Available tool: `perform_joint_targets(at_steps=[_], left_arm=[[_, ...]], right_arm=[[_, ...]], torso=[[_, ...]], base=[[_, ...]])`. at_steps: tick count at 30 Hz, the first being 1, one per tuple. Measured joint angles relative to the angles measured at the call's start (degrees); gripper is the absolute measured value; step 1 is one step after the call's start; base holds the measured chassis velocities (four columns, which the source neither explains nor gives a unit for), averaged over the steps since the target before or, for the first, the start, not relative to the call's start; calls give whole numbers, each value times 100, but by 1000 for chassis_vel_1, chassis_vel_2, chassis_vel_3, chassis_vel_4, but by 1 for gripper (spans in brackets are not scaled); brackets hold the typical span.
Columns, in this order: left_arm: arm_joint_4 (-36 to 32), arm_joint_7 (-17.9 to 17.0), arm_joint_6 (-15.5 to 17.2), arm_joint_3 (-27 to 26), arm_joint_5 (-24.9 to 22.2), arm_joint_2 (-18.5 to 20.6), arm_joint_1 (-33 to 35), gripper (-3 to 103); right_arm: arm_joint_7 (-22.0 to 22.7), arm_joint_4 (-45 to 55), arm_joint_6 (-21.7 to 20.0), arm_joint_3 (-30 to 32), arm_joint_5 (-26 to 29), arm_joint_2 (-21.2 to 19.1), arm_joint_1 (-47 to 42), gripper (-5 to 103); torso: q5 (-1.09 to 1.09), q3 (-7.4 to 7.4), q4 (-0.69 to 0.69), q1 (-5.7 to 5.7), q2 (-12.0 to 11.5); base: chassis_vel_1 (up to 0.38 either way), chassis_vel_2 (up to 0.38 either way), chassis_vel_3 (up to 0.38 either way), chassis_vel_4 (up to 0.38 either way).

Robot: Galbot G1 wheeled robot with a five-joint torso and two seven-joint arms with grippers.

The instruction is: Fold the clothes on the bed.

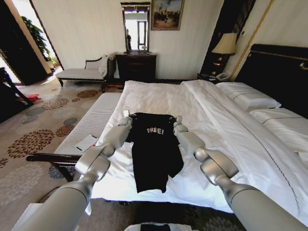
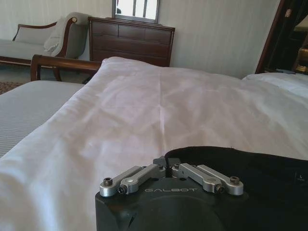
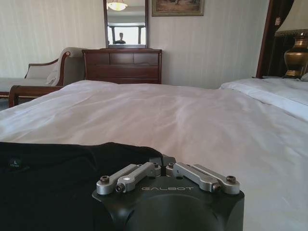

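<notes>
The clothes, a black T-shirt (image 1: 154, 149) with pale "FREE" lettering, lie lengthwise on the bed's (image 1: 159, 98) white sheet, hem toward the near edge. My left gripper (image 1: 126, 115) is at the shirt's top left corner and my right gripper (image 1: 179, 119) is at its top right corner. In the left wrist view the left gripper (image 2: 167, 166) is shut, its tips meeting at the black fabric's (image 2: 260, 173) edge. The right wrist view shows the right gripper (image 3: 163, 161) shut the same way on the shirt (image 3: 57, 178) at its shoulder.
A striped bench (image 1: 91, 125) with a white pad (image 1: 86, 143) runs along the bed's left side. Pillows (image 1: 250, 98) and the dark headboard (image 1: 279, 72) are on the right. A dresser (image 1: 136, 66), chaise (image 1: 84, 72) and lamp (image 1: 224, 44) stand by the far wall.
</notes>
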Motion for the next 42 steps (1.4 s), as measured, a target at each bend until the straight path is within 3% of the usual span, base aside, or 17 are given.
perform_joint_targets(at_steps=[5, 6, 11, 14, 15, 17, 18, 20, 22, 23, 25, 30, 32, 35, 38, 40, 42], left_arm=[[-43, -2, 117, -18, 23, 53, 118, 0], [-60, -3, 163, -5, 26, 59, 160, 0], [-115, -20, 287, 53, 62, 53, 249, 0], [-151, -24, 338, 84, 64, 41, 260, 11], [-173, -36, 349, 100, 64, 25, 259, 16], [-187, -56, 353, 102, 62, 10, 252, 22], [-204, -99, 356, 96, 57, -6, 224, 26], [-213, -160, 368, 51, 47, -12, 167, 38], [-212, -179, 372, 34, 42, -12, 149, 38], [-206, -249, 393, -5, 12, 13, 98, 48], [-205, -287, 403, -13, -1, 34, 82, 48], [-293, -578, 447, -76, -141, 179, 121, 76], [-320, -603, 455, -76, -166, 213, 151, 76], [-450, -659, 470, -56, -227, 291, 217, 86], [-1116, -846, 523, 126, -534, 550, 439, 99], [-1233, -864, 529, 172, -567, 614, 474, 99], [-2006, -942, 555, 477, -682, 1134, 739, 100]], right_arm=[[-73, 82, -206, -13, -110, -12, -70, -3], [-95, 149, -296, -49, -129, -45, -116, 8], [-125, 285, -452, -86, -132, -94, -230, 24], [-155, 362, -510, -115, -111, -124, -259, 29], [-164, 385, -533, -120, -69, -130, -259, 40], [-165, 387, -538, -120, -16, -129, -252, 40], [-165, 387, -531, -114, 54, -128, -232, 50], [-140, 427, -496, -102, 177, -129, -195, 56], [-117, 447, -496, -97, 216, -129, -188, 61], [11, 536, -560, -77, 380, -140, -160, 67], [62, 572, -595, -71, 428, -154, -151, 73], [477, 1065, -887, -59, 1011, -369, -246, 93], [532, 1141, -957, -60, 1109, -417, -262, 97], [524, 1266, -1109, -227, 1091, -571, -292, 99], [460, 1715, -1201, -453, 1078, -980, -460, 100], [480, 1830, -1235, -451, 1134, -1059, -505, 100], [580, 2369, -1392, -358, 1336, -1503, -766, 100]], torso=[[0, 0, 0, 0, 0], [-1, 0, -1, 0, 0], [0, 0, -3, 0, 0], [1, 0, -1, 0, 0], [0, 0, -1, 0, 0], [0, 0, -1, 0, 0], [0, 0, -2, 0, 0], [0, -1, -4, 0, 0], [0, 0, -3, 0, 0], [0, 0, -2, 0, 0], [0, 0, -1, 0, 0], [0, -1, -1, 0, 0], [0, 0, -2, 0, 0], [0, 0, -1, 0, 0], [-1, 0, -1, 0, 0], [0, 0, -3, 0, 0], [1, -1, -7, 0, 0]], base=[[0, 0, 0, 0], [0, 0, 0, 0], [0, 0, 0, 0], [0, 0, 0, 0], [0, 0, 0, 0], [0, 0, 0, 0], [0, 0, 0, 0], [0, 0, 0, 0], [0, 0, 0, 0], [0, 0, 0, 0], [0, 0, 0, 0], [0, 0, 0, 0], [0, 0, 0, 0], [0, 0, 0, 0], [0, 0, 0, 0], [0, 0, 0, 0], [0, 0, 0, 0]])
